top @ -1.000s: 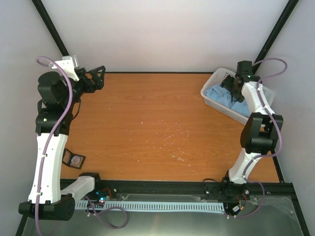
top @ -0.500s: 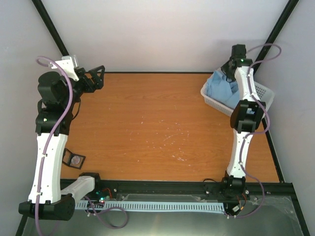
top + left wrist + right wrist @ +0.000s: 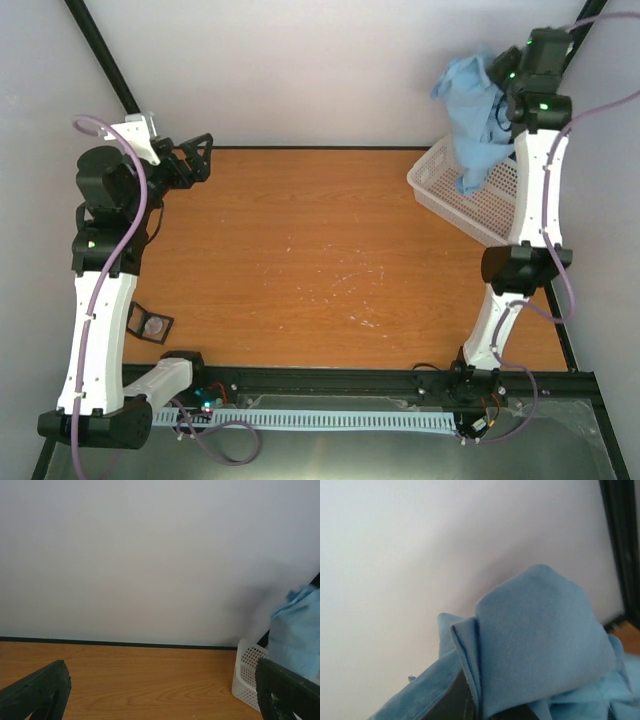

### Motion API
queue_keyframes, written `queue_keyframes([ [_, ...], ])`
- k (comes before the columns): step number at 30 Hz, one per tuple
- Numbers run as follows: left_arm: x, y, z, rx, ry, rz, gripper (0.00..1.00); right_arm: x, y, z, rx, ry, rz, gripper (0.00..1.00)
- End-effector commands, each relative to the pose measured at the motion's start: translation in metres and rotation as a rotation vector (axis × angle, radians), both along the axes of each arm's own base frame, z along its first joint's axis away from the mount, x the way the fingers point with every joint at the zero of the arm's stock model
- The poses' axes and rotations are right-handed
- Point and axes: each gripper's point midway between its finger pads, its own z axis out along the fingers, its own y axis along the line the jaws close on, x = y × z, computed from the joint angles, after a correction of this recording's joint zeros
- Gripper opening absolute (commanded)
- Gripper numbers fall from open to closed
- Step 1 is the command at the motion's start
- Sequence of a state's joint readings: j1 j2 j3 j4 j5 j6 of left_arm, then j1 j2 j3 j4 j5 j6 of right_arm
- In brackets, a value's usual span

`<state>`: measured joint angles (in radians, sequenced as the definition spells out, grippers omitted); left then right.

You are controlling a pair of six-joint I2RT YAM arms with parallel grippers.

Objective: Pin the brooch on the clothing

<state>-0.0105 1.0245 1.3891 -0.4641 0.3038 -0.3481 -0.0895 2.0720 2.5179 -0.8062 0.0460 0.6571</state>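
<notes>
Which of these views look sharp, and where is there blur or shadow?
Top external: sharp and evenly lit. Left wrist: softer, a grey shadow on the wall beside the shirt. Right wrist: the shirt crowds the near frame, slightly blurred, with shadow on the wall behind it.

An orange-brown wood-grain tabletop, scuffed with pale marks near its centre, fills the overhead view. A plain white back wall rises at 12 o'clock. One slanting black frame post stands at 11 o'clock, and a second post at 1 o'clock. At 6 o'clock a black rail borders grey sheet metal. The light is soft and even.
</notes>
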Motion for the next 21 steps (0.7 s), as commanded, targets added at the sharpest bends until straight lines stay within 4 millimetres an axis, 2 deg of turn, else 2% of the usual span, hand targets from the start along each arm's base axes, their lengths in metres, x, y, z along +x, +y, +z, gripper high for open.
queue_keyframes([
  [1, -0.013, -0.003, 0.018, -0.016, -0.057, -0.017, 1.00, -0.065, 0.025, 0.154, -0.073, -0.389, 0.113, 0.03],
  [6, -0.017, -0.005, 0.018, -0.037, -0.057, -0.029, 1.00, -0.127, 0.069, 0.221, -0.059, -0.567, 0.276, 0.03],
  [9, -0.019, -0.005, 0.021, -0.044, -0.062, -0.025, 1.00, -0.150, 0.100, 0.232, -0.019, -0.589, 0.391, 0.03],
  [11, -0.021, -0.002, 0.022, -0.050, -0.063, -0.012, 1.00, -0.158, 0.131, 0.223, 0.001, -0.554, 0.484, 0.03],
  [13, -0.022, 0.000, 0.022, -0.050, -0.063, 0.002, 1.00, -0.162, 0.161, 0.202, -0.019, -0.481, 0.557, 0.04],
  [16, -0.023, 0.008, 0.022, -0.053, -0.056, 0.050, 1.00, -0.163, 0.194, 0.142, -0.053, -0.292, 0.624, 0.24],
  [17, -0.023, 0.010, 0.021, -0.053, -0.052, 0.066, 1.00, -0.164, 0.210, 0.115, -0.061, -0.229, 0.666, 0.32],
  [18, -0.024, 0.013, 0.020, -0.053, -0.047, 0.081, 1.00, -0.169, 0.230, 0.083, -0.067, -0.160, 0.719, 0.46],
  [19, -0.024, 0.015, 0.019, -0.054, -0.042, 0.096, 1.00, -0.175, 0.241, 0.055, -0.063, -0.104, 0.754, 0.62],
  [20, -0.024, 0.017, 0.017, -0.053, -0.034, 0.106, 1.00, -0.183, 0.253, 0.026, -0.048, -0.054, 0.804, 0.74],
  [21, -0.023, 0.018, 0.016, -0.051, -0.029, 0.114, 1.00, -0.193, 0.261, 0.005, -0.028, -0.017, 0.853, 0.81],
])
